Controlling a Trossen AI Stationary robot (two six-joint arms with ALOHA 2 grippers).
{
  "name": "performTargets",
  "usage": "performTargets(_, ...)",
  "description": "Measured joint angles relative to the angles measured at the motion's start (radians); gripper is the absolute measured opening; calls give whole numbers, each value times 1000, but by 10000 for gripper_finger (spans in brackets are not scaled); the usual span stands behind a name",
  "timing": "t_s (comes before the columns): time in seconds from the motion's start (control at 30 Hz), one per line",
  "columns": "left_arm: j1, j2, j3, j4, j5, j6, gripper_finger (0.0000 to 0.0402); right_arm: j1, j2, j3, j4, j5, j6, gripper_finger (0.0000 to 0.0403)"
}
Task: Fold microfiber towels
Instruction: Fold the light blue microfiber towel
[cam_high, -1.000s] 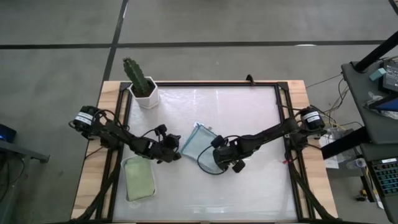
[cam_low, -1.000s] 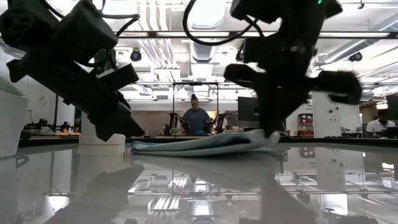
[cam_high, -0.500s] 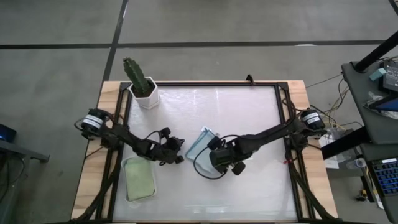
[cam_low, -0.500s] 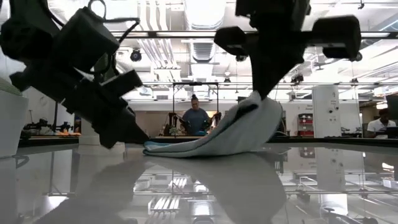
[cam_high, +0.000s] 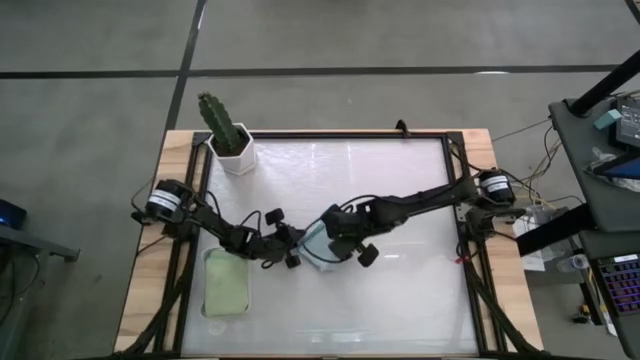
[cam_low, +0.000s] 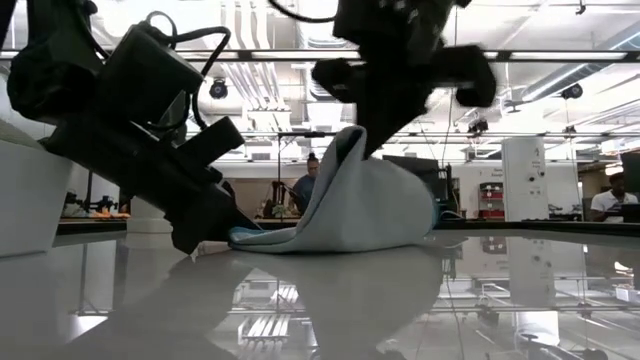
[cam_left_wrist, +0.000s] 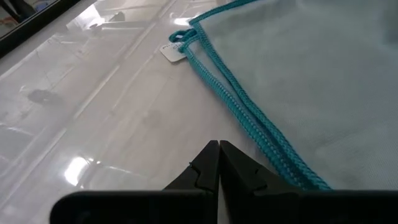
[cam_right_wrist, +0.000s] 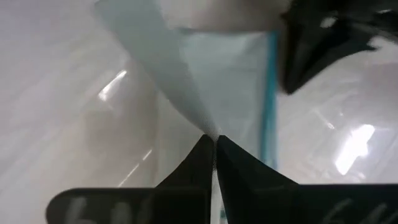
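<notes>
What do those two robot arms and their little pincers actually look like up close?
Both arms are dark, thin and jointed, with black cables looping alongside. A silver-and-black round motor sits at each arm's base. The left pincer and the right pincer each end in two matte black, wedge-shaped fingers tapering to a point.

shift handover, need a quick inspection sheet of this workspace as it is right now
surface: glossy white table, wooden edges.
job's things: pale blue towel lifted into a peak mid-table; green towel lies flat at the front left.
clutter: potted cactus at the back left corner.
hands: right hand shut on the pale blue towel; left hand shut, low at the towel's teal edge.
cables: black cables along both arms.
surroundings: person behind; equipment stand to the right.
</notes>
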Motion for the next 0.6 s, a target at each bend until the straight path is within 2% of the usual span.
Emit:
performTargets(0.23,0,-22,-3,-10,2,15,0,-54,71,0,108,12,-15,9)
performTargets(0.43,0,-91,-10,-18,2,40,0,-91,120,0,198,38,-21,9)
performTargets(0.6,0,-125,-12,-31,-1,57,0,-113,133,6,217,41,-20,9)
